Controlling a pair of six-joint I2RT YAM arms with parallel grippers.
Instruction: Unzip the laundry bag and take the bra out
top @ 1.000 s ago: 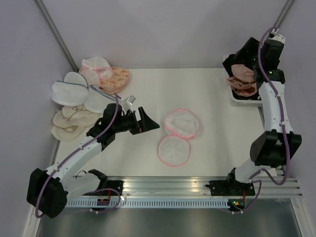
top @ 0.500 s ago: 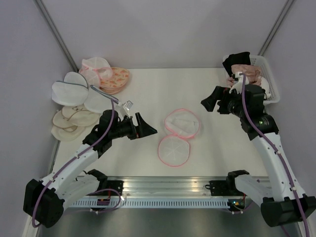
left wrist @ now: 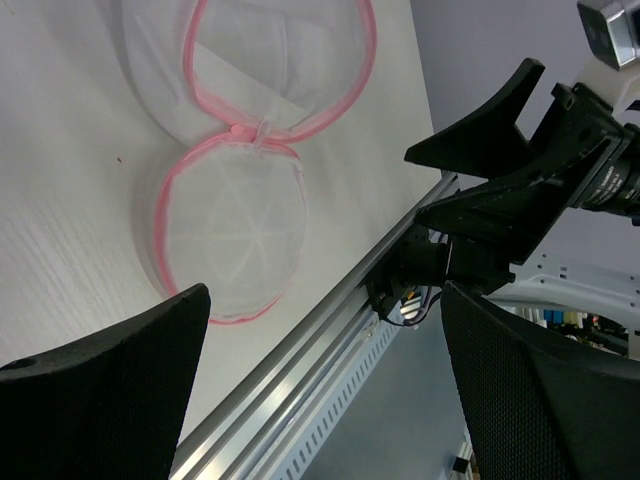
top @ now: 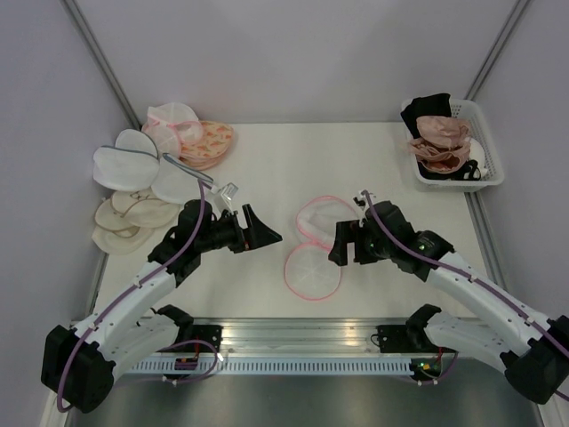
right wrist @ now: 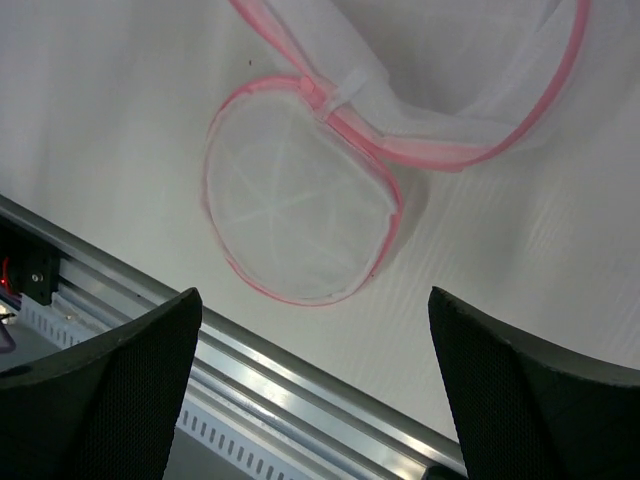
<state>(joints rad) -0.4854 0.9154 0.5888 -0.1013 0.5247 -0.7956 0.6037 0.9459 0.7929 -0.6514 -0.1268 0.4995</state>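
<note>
1. Between its wide-spread fingers the right pincer [top: 339, 244] holds nothing. The jaws stand fully apart over the table [top: 293, 160].
2. Just left of it, but well below, lies the laundry bag [top: 311, 267], unzipped and splayed into two round mesh halves joined at a pink hinge tab [right wrist: 335, 92].
3. The bag's long axis runs from the far half [top: 325, 219], beside the right pincer, to the near half [right wrist: 295, 215], which sits slightly leftward toward the rail [top: 356, 331]. So the right pincer faces the bag's flank, not its end.
4. On the bag's other side the left pincer [top: 265, 229] is likewise open and empty. It points at the bag but stands clearly farther off, so the right arm is the nearer one.
5. Through the mesh, both wrist views show only white — no peach cloth inside.
6. Well apart, at the far right corner, a white basket [top: 487, 169] holds a pile of garments. The pale peach bra [top: 442, 127] appears to lie in that pile.
7. Judged from this, the unzipping and removal look done — any further handling of the bag would fall most easily to the right arm.
</note>
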